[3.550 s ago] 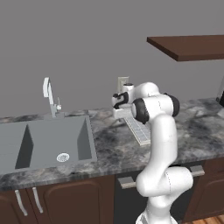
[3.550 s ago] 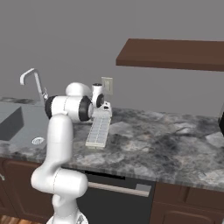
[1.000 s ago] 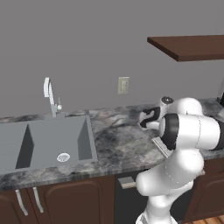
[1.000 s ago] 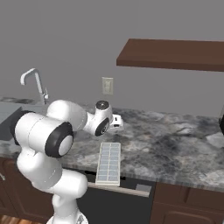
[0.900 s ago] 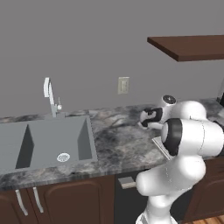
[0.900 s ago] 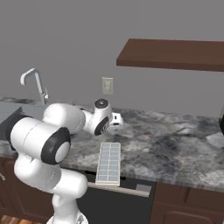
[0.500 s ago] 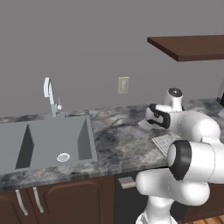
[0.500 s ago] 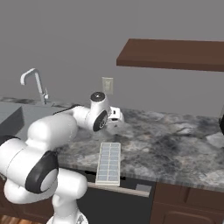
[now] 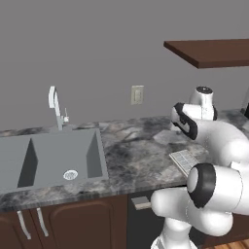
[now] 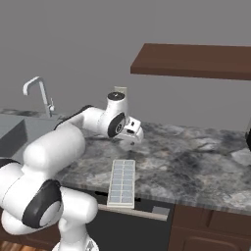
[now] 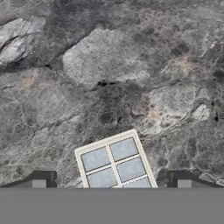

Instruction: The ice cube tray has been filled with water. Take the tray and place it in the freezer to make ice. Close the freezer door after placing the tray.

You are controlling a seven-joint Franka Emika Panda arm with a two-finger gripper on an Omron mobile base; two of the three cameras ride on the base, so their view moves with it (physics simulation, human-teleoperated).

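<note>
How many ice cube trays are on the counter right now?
1. The ice cube tray lies flat near the front edge of the granite counter, right of the sink, below the open gripper. The arm hides part of the counter.

In the left base view, the tray point(image 9: 183, 160) shows just one corner at centre right; the white arm hides the rest. In the hand view, the tray point(image 11: 115, 165) is cut off at the bottom centre, so only a few cells show. The sink point(image 9: 19, 163) runs off the left edge. In the right base view, the gripper point(image 10: 131, 133) at centre is too small to read its jaws.
</note>
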